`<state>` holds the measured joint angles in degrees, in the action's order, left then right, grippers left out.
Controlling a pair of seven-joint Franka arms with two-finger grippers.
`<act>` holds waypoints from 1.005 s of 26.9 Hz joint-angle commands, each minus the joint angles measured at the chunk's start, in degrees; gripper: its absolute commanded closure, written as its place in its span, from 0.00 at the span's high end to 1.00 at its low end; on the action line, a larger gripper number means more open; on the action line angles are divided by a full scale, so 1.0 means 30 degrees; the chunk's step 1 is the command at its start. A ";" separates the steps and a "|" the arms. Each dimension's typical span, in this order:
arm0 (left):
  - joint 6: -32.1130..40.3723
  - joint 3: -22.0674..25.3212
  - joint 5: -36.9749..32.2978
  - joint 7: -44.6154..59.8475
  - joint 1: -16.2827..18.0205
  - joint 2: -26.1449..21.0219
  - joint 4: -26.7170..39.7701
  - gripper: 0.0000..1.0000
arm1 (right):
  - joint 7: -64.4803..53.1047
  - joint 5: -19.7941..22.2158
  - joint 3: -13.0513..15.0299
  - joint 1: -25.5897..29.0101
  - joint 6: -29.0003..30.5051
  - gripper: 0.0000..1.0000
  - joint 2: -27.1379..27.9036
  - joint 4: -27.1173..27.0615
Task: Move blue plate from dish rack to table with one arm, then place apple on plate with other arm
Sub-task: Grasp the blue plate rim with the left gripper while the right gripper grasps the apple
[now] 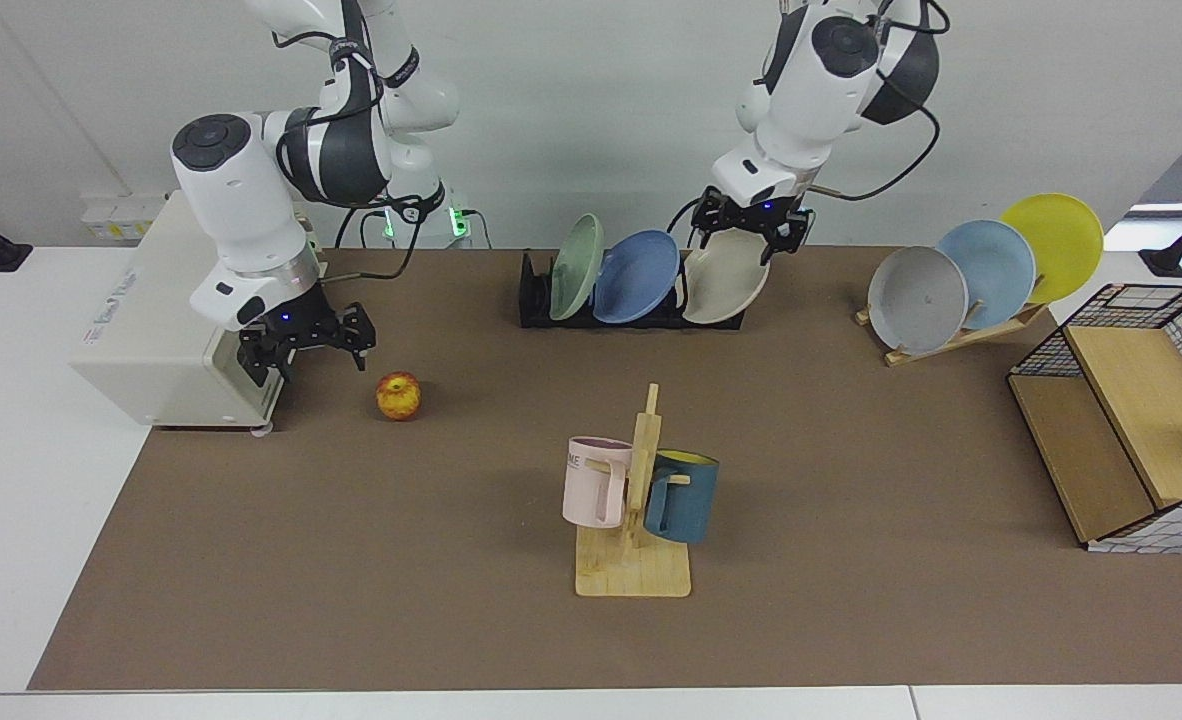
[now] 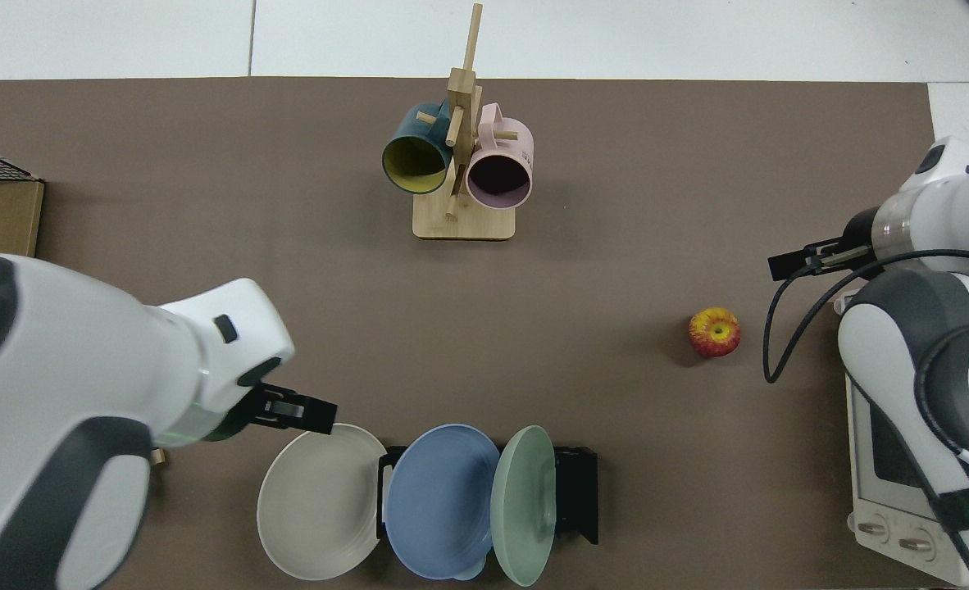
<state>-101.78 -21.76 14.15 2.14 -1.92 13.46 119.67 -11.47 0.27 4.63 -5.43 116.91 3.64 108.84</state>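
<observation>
Nothing is done yet: your blue plate (image 1: 636, 276) sits in the dish rack (image 1: 534, 300), far from you. The left gripper (image 1: 751, 226), spread, hovers by the beige plate (image 1: 726, 276). The right gripper (image 1: 307, 346), spread, hangs near the apple (image 1: 398, 396).

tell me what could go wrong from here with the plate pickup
The left gripper hangs over the beige plate, not the blue plate, so it may take the wrong one. The blue plate stands tight between the beige and green plate in the dish rack; pulling it could knock either over.
</observation>
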 commanded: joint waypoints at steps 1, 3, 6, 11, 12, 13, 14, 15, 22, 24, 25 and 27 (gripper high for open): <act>-0.2865 -0.1183 0.0995 -0.0275 0.0142 0.1637 0.3612 0.98 | 0.0012 -0.0002 -0.0079 -0.0562 0.0553 1.00 -0.0070 0.1513; -0.3746 -0.1389 0.1200 -0.0275 0.0142 0.1521 0.4257 0.98 | 0.0218 -0.0031 -0.0079 -0.0973 0.0582 1.00 -0.0099 0.1661; -0.4566 -0.1974 0.1318 -0.0275 0.0142 0.1228 0.5049 0.98 | 0.0160 -0.0060 -0.0079 -0.1091 0.0904 1.00 -0.0070 0.1952; -0.5710 -0.2649 0.2517 -0.0333 0.0142 0.1052 0.5959 0.98 | 0.0160 -0.0060 -0.0079 -0.1092 0.1548 1.00 -0.0187 0.3650; -0.5799 -0.2679 0.2781 -0.0334 0.0142 0.1051 0.6046 0.98 | 0.0102 -0.0060 -0.0079 -0.1092 0.1694 1.00 -0.0216 0.3972; -0.5800 -0.2679 0.3073 -0.0421 0.0142 0.1051 0.6163 0.98 | 0.0101 -0.0060 -0.0079 -0.1092 0.1928 1.00 -0.0246 0.4265; -0.5771 -0.2708 0.3424 -0.0537 0.0113 0.1051 0.6252 0.98 | 0.0188 -0.0060 -0.0079 -0.1063 0.2133 1.00 -0.0275 0.4587; -0.5713 -0.2737 0.3689 -0.0597 0.0113 0.1080 0.6310 0.98 | 0.0218 -0.0060 -0.0079 -0.1062 0.2309 1.00 -0.0275 0.4852; -0.5536 -0.3586 0.4714 -0.0393 0.0142 0.1081 0.6692 0.85 | 0.0277 -0.0061 -0.0079 -0.1092 0.3745 1.00 -0.0246 0.6435; -0.5536 -0.3850 0.5038 -0.0159 0.0142 0.1080 0.6896 0.72 | 0.0306 -0.0061 -0.0079 -0.1092 0.4038 1.00 -0.0159 0.6757; -0.5478 -0.3880 0.5039 0.0074 0.0142 0.1080 0.6897 0.63 | 0.0306 -0.0060 -0.0079 -0.1121 0.4184 1.00 -0.0100 0.6817; -0.5390 -0.3880 0.5039 0.0689 0.0142 0.1080 0.6897 0.32 | 0.0306 -0.0061 -0.0079 -0.1121 0.4274 1.00 -0.0012 0.6905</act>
<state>-117.45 -32.66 27.60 2.15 -1.89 15.06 138.50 -11.43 0.23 4.55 -8.93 127.45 4.23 127.35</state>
